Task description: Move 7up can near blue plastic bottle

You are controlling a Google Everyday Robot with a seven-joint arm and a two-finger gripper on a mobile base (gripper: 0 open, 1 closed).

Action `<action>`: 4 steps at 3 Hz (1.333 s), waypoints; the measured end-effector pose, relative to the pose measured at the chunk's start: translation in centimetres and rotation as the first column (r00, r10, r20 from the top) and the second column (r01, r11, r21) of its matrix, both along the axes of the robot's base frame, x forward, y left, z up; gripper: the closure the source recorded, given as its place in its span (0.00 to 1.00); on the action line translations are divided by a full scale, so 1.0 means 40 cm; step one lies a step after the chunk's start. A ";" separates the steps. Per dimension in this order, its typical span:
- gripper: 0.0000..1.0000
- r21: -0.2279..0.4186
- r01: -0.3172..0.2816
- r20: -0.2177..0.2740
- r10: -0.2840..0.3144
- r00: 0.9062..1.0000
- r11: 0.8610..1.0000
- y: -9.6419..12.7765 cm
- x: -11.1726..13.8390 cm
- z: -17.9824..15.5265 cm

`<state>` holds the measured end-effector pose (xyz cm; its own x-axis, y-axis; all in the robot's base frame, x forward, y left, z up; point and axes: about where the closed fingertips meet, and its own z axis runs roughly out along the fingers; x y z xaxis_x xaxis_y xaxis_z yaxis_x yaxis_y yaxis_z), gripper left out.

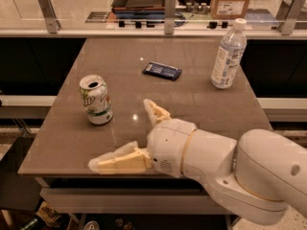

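Observation:
The 7up can (96, 100) stands upright on the left part of the brown table (192, 104), white with green markings and an open silver top. The blue plastic bottle (229, 54) stands upright at the table's far right, with a white cap. My gripper (125, 133) is low over the table's front edge, right of and nearer than the can. Its two cream fingers are spread wide apart and hold nothing. One finger (115, 161) points left along the front edge, the other (154, 111) points up toward the table's middle. The can is well apart from the bottle.
A flat dark blue packet (162, 71) lies in the middle of the table toward the back. A glass-railed counter (165, 25) with boxes and trays runs behind the table. My bulky white arm (240, 171) fills the lower right.

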<state>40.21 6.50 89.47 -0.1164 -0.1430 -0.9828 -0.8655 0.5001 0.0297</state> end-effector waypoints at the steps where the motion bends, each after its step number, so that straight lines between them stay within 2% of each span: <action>1: 0.00 0.034 0.017 0.012 -0.017 1.000 0.999 0.068 0.026 -0.002; 2: 0.00 0.047 0.020 0.045 -0.022 0.999 0.999 0.124 0.057 -0.005; 3: 0.00 0.021 0.034 0.056 -0.036 0.998 0.999 0.149 0.086 -0.035; 4: 0.00 -0.008 0.055 0.075 -0.054 0.996 0.998 0.152 0.127 -0.055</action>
<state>45.27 12.56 87.25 -0.0509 -0.1483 -0.9876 -0.8366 0.5464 -0.0389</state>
